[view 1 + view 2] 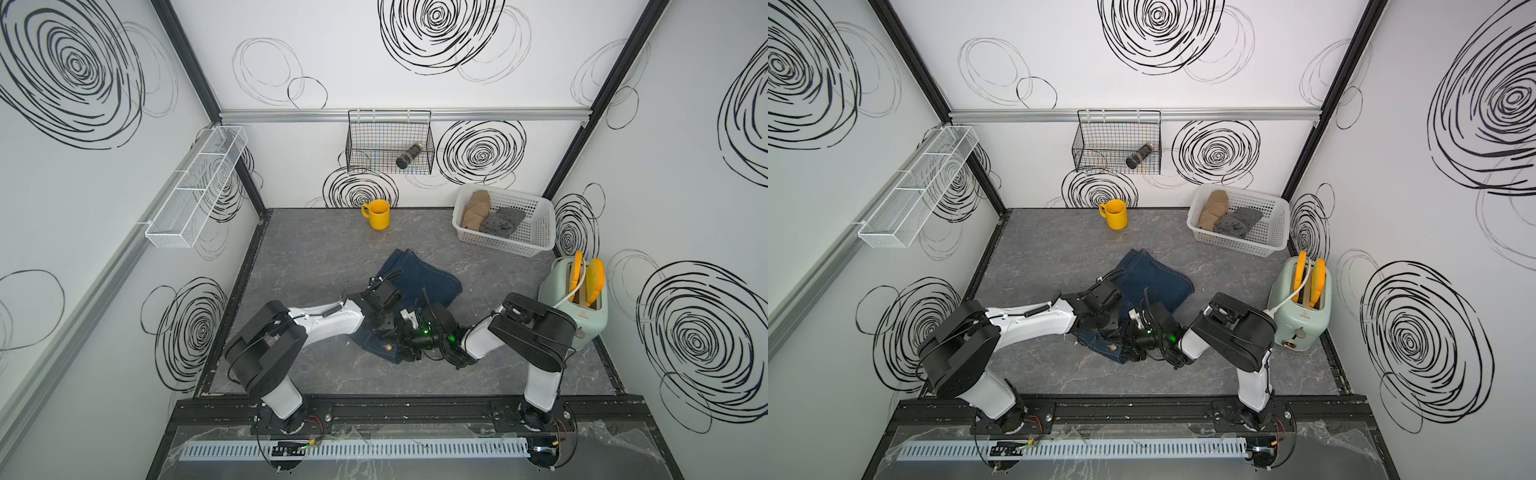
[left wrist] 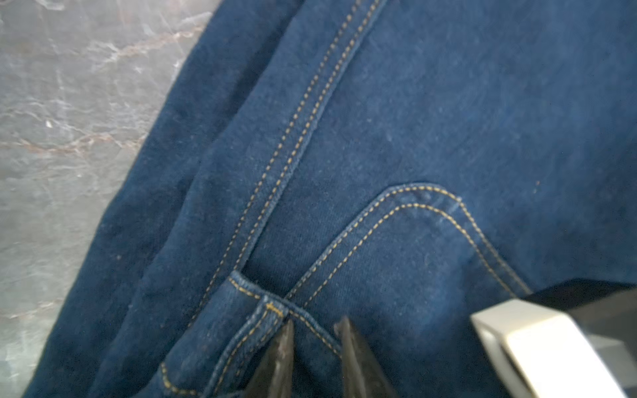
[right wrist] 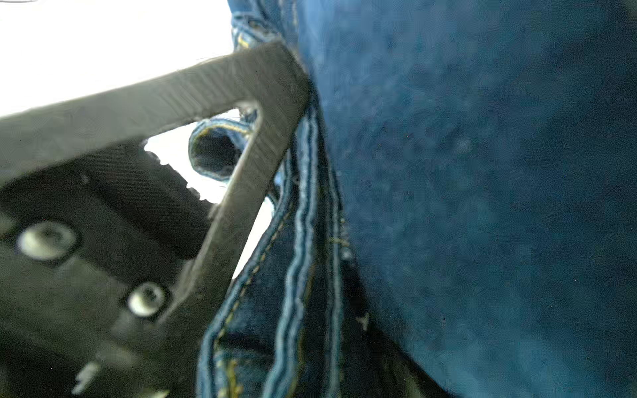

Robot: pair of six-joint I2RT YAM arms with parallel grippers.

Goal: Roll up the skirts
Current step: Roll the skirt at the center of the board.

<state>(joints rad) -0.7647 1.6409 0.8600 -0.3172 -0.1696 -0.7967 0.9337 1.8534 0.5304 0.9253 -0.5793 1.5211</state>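
Three skirts are in sight, and only the top views take in all of them. The tan skirt (image 1: 476,210) and the grey dotted skirt (image 1: 503,222) lie rolled side by side in the white basket (image 1: 530,239) at the far right corner of the tabletop (image 1: 311,257). The denim skirt (image 1: 424,278) is spread in the middle of the tabletop, with its bunched waist end toward the front edge. Both arms meet over that end, and in both top views their bodies hide the left tool (image 1: 388,326) and the right tool (image 1: 405,329).

The left wrist view comes in close: the left tool's two dark fingertips (image 2: 284,344) stand a narrow gap apart at the waistband (image 2: 262,310), just beside the stitched pocket (image 2: 413,262). I cannot tell whether they pinch the cloth.

The right wrist view shows one finger (image 3: 262,165) of the right tool lying against the folded waistband edge. Denim fills the rest of that view and hides the other finger, so I cannot tell whether this tool is open or closed.

A yellow mug (image 1: 378,214) stands near the far edge, and a toaster (image 1: 582,307) stands at the right edge.
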